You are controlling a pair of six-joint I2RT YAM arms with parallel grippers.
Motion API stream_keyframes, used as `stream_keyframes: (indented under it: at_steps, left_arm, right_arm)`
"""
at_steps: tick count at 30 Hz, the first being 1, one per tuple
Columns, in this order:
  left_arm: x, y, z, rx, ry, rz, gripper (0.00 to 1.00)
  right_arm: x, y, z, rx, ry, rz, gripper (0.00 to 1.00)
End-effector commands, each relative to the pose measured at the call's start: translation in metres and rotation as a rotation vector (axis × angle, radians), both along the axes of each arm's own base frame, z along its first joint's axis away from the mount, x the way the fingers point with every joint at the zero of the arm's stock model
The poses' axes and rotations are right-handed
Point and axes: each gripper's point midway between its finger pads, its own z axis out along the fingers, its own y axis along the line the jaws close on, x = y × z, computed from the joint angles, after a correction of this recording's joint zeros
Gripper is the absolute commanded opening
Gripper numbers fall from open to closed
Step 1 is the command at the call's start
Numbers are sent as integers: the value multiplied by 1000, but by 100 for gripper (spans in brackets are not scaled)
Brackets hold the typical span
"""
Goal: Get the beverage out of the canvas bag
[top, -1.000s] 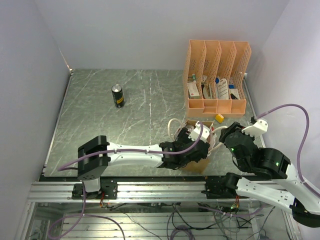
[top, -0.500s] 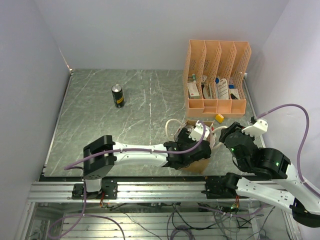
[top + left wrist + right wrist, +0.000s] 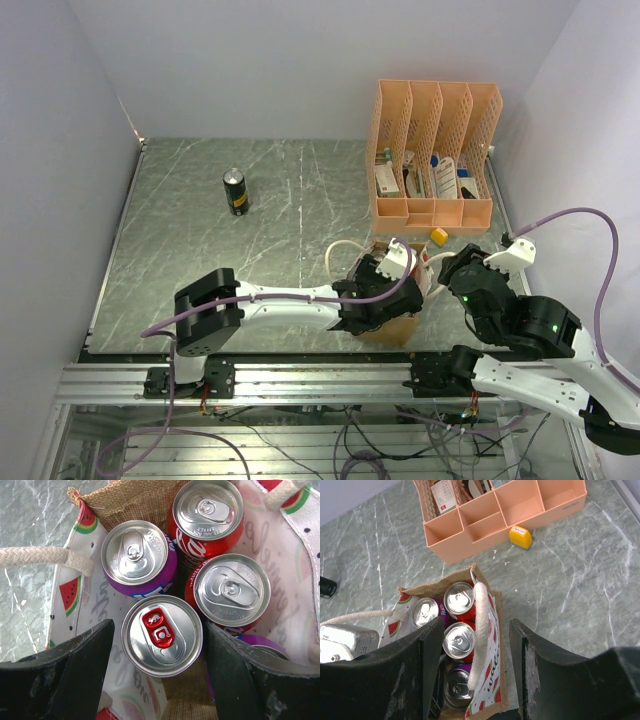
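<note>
The canvas bag [image 3: 492, 682] stands near the table's front edge, burlap with a watermelon-print lining and white rope handles [image 3: 481, 630]. It holds several cans. In the left wrist view I see a purple Fanta can [image 3: 137, 560], two red cola cans [image 3: 207, 512] and a silver can with a red tab [image 3: 162, 635]. My left gripper [image 3: 159, 630] is open with its fingers inside the bag's mouth, its jaws on either side of the red-tab can, not touching it. My right gripper [image 3: 477, 665] is open above the bag's right wall and handle. In the top view the left gripper [image 3: 385, 295] hides most of the bag [image 3: 395, 330].
A peach perforated file organizer [image 3: 435, 150] with packets stands behind the bag. A small yellow object [image 3: 439, 236] lies in front of it. A black can [image 3: 235, 191] stands alone at the far left of the table. The right gripper [image 3: 455, 275] is close beside the left one.
My left arm has reached a little farther right and forward over the bag, and the bag's left rope handle has swung left. The right arm has not moved.
</note>
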Motion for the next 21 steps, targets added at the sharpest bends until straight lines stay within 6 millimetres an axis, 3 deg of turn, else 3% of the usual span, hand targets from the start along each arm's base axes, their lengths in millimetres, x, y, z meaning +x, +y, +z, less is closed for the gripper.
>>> stream_keyframes:
  at_steps: [1,10,14,21]
  left_arm:
    - [-7,3,-33,74,44,-8,82]
    - [-11,-3,-41,64,81,-32,76]
    - [-12,-3,-31,43,81,-36,70]
    - [-11,-2,-2,7,59,-49,48]
  right_arm:
    - [2,0,1,4,-18,-7,55]
    - [1,-1,1,8,-18,-9,55]
    - [1,-1,2,12,-22,-7,55]
    - [2,0,1,3,-16,-8,55]
